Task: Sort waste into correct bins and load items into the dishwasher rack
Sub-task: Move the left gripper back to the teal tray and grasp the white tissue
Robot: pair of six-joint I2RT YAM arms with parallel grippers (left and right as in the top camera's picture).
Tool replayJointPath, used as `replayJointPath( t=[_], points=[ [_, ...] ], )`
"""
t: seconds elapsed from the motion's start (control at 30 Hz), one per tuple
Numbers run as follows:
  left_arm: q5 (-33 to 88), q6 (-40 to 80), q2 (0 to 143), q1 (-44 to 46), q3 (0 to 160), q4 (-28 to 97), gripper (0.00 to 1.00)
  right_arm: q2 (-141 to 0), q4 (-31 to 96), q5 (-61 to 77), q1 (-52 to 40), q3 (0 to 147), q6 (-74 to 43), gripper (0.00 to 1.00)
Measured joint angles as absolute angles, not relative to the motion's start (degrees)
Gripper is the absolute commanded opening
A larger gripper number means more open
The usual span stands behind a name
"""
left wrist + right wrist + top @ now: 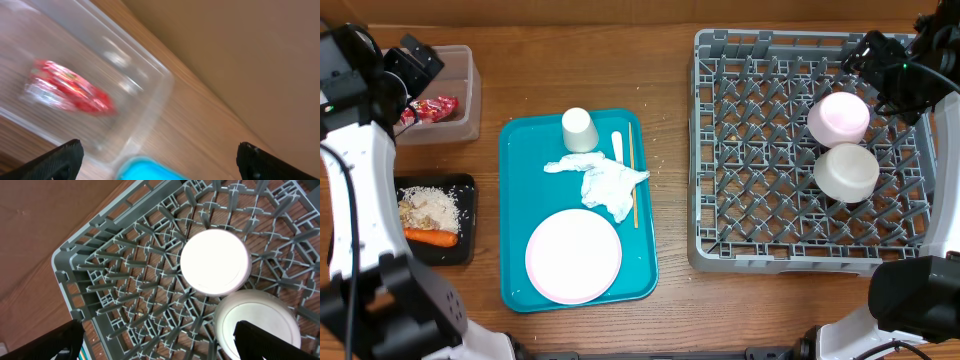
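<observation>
Red shiny wrapper [70,92] (blurred) lies in clear tub [150,95]; left pincer [159,149] and right pincer [157,330] both gape.

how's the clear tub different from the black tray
The clear tub is see-through and deep-walled; the black tray is opaque and shallow. The tub holds a red wrapper; the tray holds rice and a carrot. Both are rectangular and sit left of the teal tray.

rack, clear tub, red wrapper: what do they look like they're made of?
The dishwasher rack looks like grey moulded plastic with a matte finish; its lattice walls and pegs appear to be one piece. The clear tub looks like transparent, slightly glossy plastic, and its contents show through the walls. The red wrapper is probably foil or plastic film, being shiny and crinkled with bright glints.
</observation>
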State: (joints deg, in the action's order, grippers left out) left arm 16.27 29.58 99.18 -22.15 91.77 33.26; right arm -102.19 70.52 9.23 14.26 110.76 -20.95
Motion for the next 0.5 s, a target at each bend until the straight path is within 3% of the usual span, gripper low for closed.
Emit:
replayJointPath(
  t=[0.2, 0.37, 0.5],
  points=[
    [28.1, 27.3, 92.2, -16.3, 92.6, 49.6, 0.98, -102.2, 70.5, 9.2, 14.3, 110.8, -20.9, 1.0],
    [24.0, 25.3, 93.0, -2.7, 92.5, 63.5, 0.98, -102.2, 70.5, 9.2, 14.3, 110.7, -20.9, 1.0],
    [18.1, 26.1, 94.3, 7.3, 91.1, 65.5, 1.0, -102.2, 70.5, 9.2, 14.3, 110.7, -20.9, 1.0]
  ],
)
